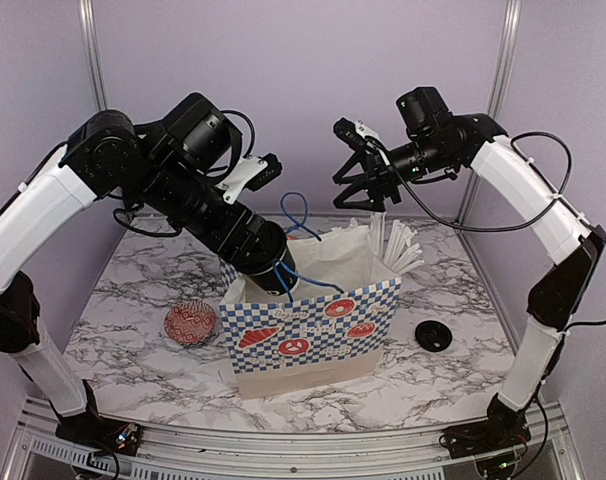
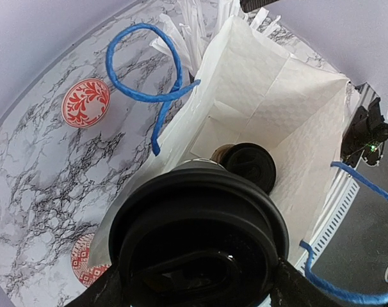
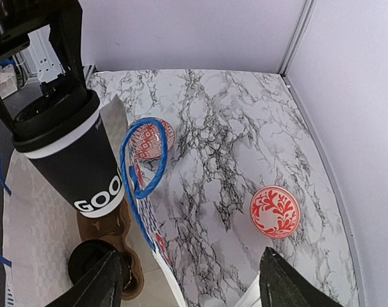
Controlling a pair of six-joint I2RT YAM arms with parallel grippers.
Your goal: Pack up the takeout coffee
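My left gripper point(image 1: 273, 270) reaches into the checkered paper bag point(image 1: 313, 330) and is shut on a takeout coffee cup point(image 3: 72, 160), black with a black lid point(image 2: 197, 224). That cup leans a little, its base well above the brown carrier tray point(image 3: 111, 230) on the bag floor. A second lidded cup point(image 2: 248, 165) sits in the tray's other hole. Above the bag's far right corner, my right gripper point(image 1: 368, 195) hangs open with nothing between its fingers point(image 3: 101, 284). A loose black lid point(image 1: 433, 336) lies on the table right of the bag.
White sticks point(image 1: 398, 245) poke up behind the bag's right corner. Blue rope handles point(image 2: 146, 83) arch over the bag's rim. A red-patterned disc point(image 1: 190, 322) lies left of the bag, and another point(image 3: 274, 211) lies on the marble behind it. Purple walls close in the table.
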